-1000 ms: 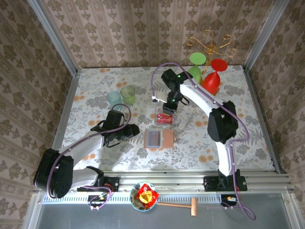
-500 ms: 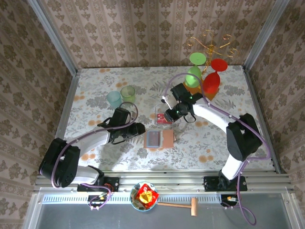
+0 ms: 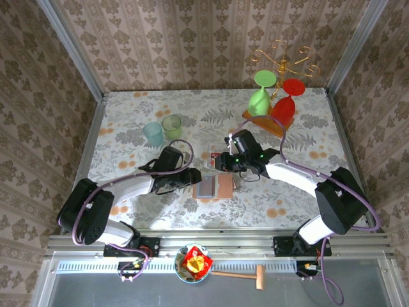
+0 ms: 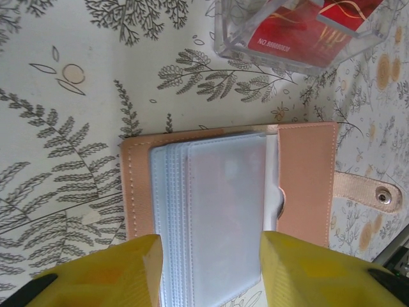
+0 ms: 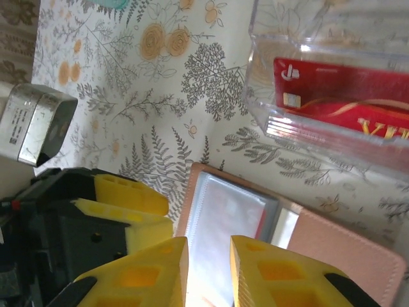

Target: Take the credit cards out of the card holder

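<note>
Card holder (image 4: 307, 179), salmon leathery cover, frosted plastic sleeves, under wide-parted empty left jaws and narrowly parted right jaws.

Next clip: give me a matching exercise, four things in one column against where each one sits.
Things:
1. card holder
2. red cards
3. green glass
4. mallet

Places:
A. in the clear box
B. upside down on the stand
C. on the near ledge
D. open on the table

Pairs: 1-D, 2-A, 3-B, 4-C
</note>
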Tool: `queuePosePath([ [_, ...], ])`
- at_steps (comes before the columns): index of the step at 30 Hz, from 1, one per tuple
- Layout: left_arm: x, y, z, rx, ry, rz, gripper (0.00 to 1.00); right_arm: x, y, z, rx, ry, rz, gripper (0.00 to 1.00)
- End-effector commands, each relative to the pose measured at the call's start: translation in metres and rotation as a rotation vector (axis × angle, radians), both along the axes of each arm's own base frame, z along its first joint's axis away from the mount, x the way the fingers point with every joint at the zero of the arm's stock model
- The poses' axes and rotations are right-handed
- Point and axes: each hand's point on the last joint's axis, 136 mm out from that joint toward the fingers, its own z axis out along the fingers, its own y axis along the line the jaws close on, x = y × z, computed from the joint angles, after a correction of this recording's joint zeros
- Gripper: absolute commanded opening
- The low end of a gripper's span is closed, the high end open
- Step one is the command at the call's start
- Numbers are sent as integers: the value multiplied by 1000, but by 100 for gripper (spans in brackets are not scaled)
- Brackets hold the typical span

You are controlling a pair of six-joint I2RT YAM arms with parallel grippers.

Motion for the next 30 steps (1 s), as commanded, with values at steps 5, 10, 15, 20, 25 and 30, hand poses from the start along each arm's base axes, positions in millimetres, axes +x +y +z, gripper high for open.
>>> queuePosePath([
  [5, -11, -3, -11, 13, 38, 5, 44, -13, 9, -2, 58, 103, -59, 24],
  [10, -16, -2, -17, 24, 53, 4, 44, -16, 8, -11, 28, 134, -67, 23],
  [15, -21, 1, -21, 31, 67, 6, 44, -22, 5, -19, 2, 167, -79, 24],
  [20, -24, 3, -23, 34, 76, 12, 45, -27, 8, -26, -13, 193, -69, 24],
  [25, -25, 3, -23, 26, 73, 15, 45, -29, 10, -31, -22, 210, -64, 24],
  [30, -24, 3, -19, 8, 61, 23, 45, -31, 11, -35, -30, 223, -60, 24],
])
